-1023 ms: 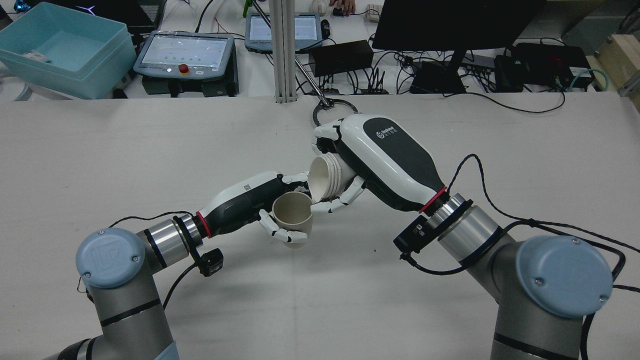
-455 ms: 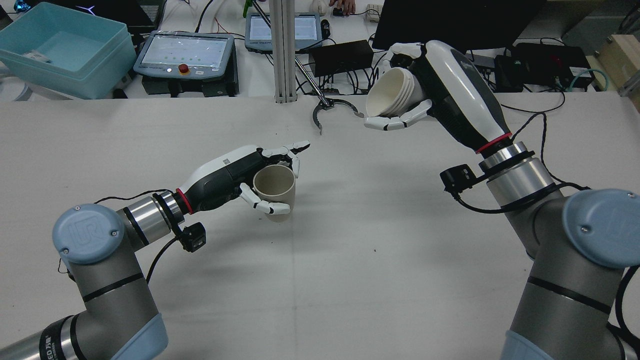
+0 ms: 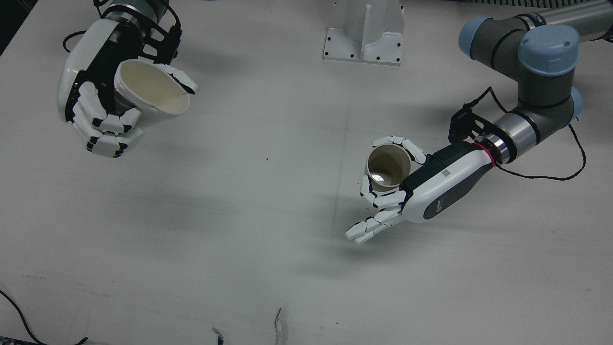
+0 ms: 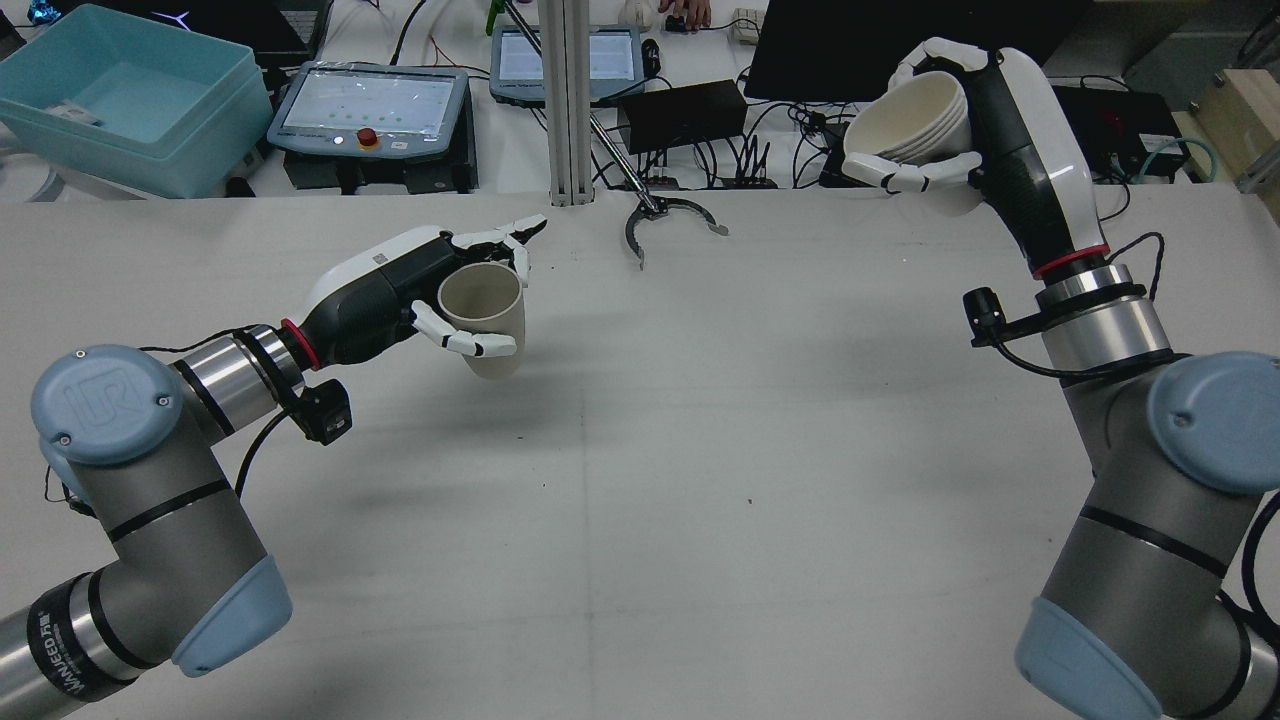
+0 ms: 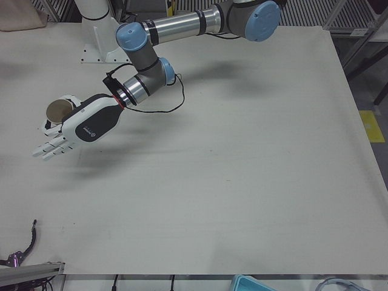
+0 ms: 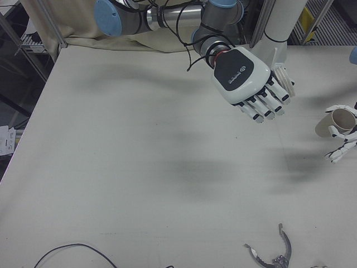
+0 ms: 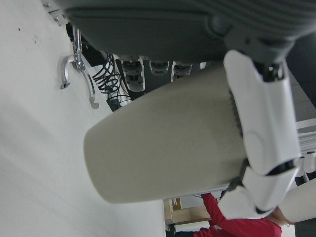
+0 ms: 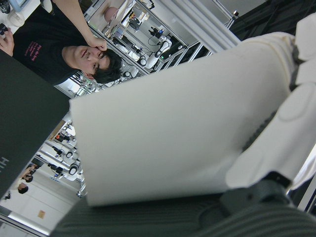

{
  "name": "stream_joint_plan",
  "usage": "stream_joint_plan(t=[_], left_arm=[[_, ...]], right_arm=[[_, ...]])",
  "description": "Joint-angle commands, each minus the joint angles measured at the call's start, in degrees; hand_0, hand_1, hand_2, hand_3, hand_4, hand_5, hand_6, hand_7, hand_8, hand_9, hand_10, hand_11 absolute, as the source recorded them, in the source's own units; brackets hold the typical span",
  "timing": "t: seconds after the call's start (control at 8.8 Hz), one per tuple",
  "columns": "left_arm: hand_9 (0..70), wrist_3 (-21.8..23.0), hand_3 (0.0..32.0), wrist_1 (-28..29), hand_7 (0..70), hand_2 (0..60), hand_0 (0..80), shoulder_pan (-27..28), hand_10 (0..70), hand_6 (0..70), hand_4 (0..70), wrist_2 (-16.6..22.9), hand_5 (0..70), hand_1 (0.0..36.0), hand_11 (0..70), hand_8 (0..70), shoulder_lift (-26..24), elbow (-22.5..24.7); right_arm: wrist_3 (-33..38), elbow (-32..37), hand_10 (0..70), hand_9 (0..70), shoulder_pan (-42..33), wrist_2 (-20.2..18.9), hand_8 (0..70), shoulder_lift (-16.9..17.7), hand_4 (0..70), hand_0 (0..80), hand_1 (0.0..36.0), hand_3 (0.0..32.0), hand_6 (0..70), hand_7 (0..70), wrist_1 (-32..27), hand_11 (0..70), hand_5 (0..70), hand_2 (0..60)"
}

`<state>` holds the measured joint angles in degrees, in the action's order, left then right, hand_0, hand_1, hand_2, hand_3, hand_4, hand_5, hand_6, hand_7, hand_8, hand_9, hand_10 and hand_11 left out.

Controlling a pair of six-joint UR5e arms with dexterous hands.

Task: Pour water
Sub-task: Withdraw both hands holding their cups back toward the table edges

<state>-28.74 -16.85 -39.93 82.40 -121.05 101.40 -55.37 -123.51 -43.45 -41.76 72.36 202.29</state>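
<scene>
My left hand (image 4: pixel 385 285) is shut on a beige cup (image 4: pixel 482 312), held upright over the left half of the table. The front view shows this beige cup (image 3: pixel 388 165) from above, a bright glint at its bottom, with the left hand (image 3: pixel 433 189) beside it. The beige cup fills the left hand view (image 7: pixel 168 148). My right hand (image 4: pixel 1015 140) is raised high at the far right, shut on a ribbed white cup (image 4: pixel 912 118) tilted on its side, mouth toward the left. In the front view the white cup (image 3: pixel 152 93) sits in the right hand (image 3: pixel 93 103).
A metal claw-shaped tool (image 4: pixel 665 215) lies near the table's far edge, at the middle. Behind the table are a blue bin (image 4: pixel 130 90), teach pendants (image 4: pixel 370 105), a monitor and cables. A white post base (image 3: pixel 364 31) stands between the arms. A person (image 8: pixel 54 44) shows in the right hand view.
The two cups were together, the white one tipped over the beige. The right hand has risen and swung far right with its cup; the left hand has drawn back to the left.
</scene>
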Motion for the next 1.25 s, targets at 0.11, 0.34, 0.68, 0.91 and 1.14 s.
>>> stream_joint_plan(t=[0.11, 0.34, 0.68, 0.91, 1.14], left_arm=[[5.0, 1.32, 0.0, 0.68, 7.6, 60.0, 49.9, -6.30, 7.1, 3.6, 32.8, -0.48, 60.8, 36.0, 13.0, 2.6, 5.81, -0.07], [5.2, 1.23, 0.0, -0.36, 7.9, 60.0, 50.0, -7.09, 7.1, 3.8, 32.8, -0.39, 60.9, 36.0, 12.9, 2.7, 5.91, 1.07], [5.1, 1.14, 0.0, -0.29, 8.3, 60.0, 50.6, -6.92, 7.1, 4.0, 33.1, -0.57, 61.9, 36.0, 13.1, 2.6, 7.74, 0.81], [5.2, 0.45, 0.0, 0.76, 7.7, 60.0, 50.1, -6.83, 7.2, 3.7, 32.3, -0.57, 61.1, 36.0, 13.1, 2.7, 9.68, 0.20], [4.7, -0.26, 0.0, 9.35, 6.8, 60.0, 48.2, -6.57, 6.7, 3.1, 30.6, -5.80, 56.6, 36.0, 12.1, 2.2, 17.38, -1.91]], right_arm=[[30.01, 22.98, 40.6, 58.7, -0.67, 2.04, 44.6, 0.94, 20.9, 51.1, 28.2, 0.0, 48.8, 54.5, -6.51, 58.4, 69.7, 60.0], [32.76, 35.55, 43.8, 64.1, -1.02, 2.38, 48.1, 1.03, 21.1, 49.8, 25.0, 0.0, 49.0, 54.3, -23.35, 62.9, 63.4, 60.0], [35.93, 36.76, 47.0, 70.0, -1.02, 1.16, 53.4, 3.74, 26.7, 51.7, 24.7, 0.0, 55.7, 59.9, -25.46, 67.4, 66.7, 60.0], [37.09, 34.14, 48.2, 70.0, 1.86, 1.24, 55.1, 7.86, 27.7, 52.3, 24.1, 0.0, 58.0, 61.2, -25.46, 69.2, 69.6, 59.5], [37.09, 33.25, 47.8, 70.0, 1.53, 0.98, 54.5, 9.03, 26.2, 52.3, 23.0, 0.0, 57.0, 59.8, -25.37, 68.6, 69.0, 54.4]])
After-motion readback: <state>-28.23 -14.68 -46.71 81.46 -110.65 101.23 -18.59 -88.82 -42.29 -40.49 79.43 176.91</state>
